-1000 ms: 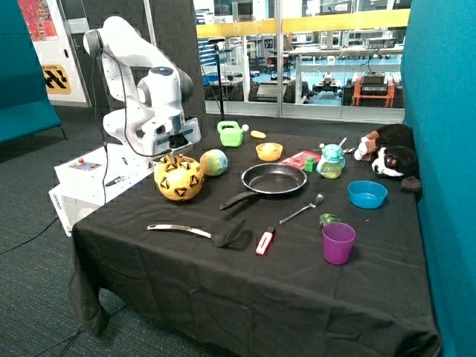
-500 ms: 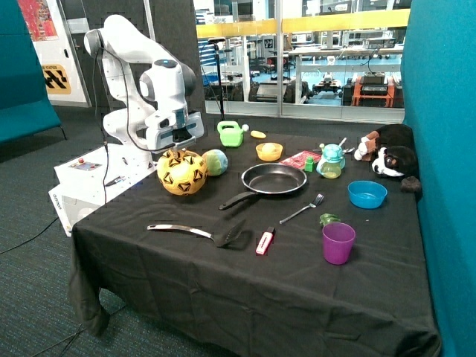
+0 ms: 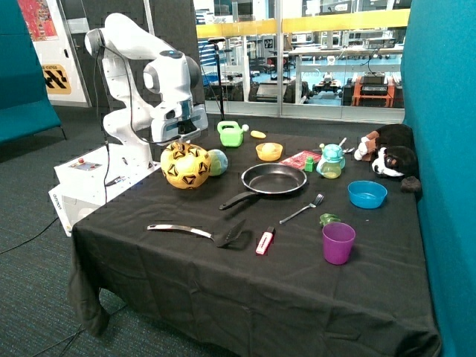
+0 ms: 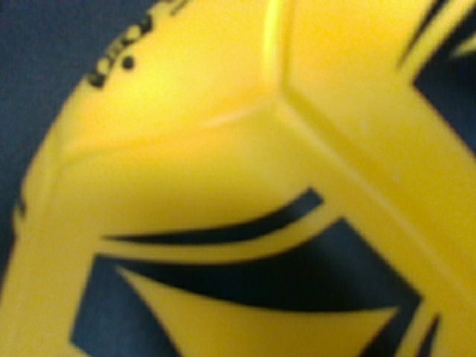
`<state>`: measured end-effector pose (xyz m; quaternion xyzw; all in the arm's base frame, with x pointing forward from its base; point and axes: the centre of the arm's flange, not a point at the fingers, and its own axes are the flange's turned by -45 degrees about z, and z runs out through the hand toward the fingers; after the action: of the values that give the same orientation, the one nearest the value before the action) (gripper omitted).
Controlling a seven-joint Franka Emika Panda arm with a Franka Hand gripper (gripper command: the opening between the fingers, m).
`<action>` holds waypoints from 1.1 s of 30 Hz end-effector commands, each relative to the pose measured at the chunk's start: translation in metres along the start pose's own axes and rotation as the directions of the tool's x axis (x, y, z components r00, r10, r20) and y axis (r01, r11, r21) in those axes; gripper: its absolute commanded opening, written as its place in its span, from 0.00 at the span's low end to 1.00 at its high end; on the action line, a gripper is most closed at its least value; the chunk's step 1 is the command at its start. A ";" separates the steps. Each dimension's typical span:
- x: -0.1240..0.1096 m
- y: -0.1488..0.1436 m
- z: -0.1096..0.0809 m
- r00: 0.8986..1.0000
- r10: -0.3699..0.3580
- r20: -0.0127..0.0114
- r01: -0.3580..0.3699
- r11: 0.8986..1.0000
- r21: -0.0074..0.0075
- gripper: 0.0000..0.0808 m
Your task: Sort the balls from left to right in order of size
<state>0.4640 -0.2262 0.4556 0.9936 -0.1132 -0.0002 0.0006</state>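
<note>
The big yellow football (image 3: 186,165) with its black markings is over the far left of the black-clothed table (image 3: 223,282), and it fills the wrist view (image 4: 245,186) almost entirely, so the arm's gripper (image 3: 181,138) is right on top of it. It is clamped on the football, and the wrist view shows only ball surface. The football is slightly raised off the cloth.

The medium pastel ball (image 3: 217,161) lies just right of the football, touching or nearly touching it and partly hidden behind it. The small orange-yellow ball (image 3: 269,148) lies further right and a little further back, inside the round yellow bowl (image 3: 269,155), past the black frying pan (image 3: 274,179).

Judged from how they lie, the three already run big, medium, small from left to right. If the order wanted is small to large, nothing is done yet. If large to small counts, what seems left is settling the football and perhaps taking the small ball out of the bowl to join the row.
</note>
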 end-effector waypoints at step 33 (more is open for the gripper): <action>0.012 -0.102 -0.046 0.955 -0.296 -0.001 0.296 0.955 0.001 0.00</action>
<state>0.4948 -0.1582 0.4937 1.0000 -0.0045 -0.0014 -0.0005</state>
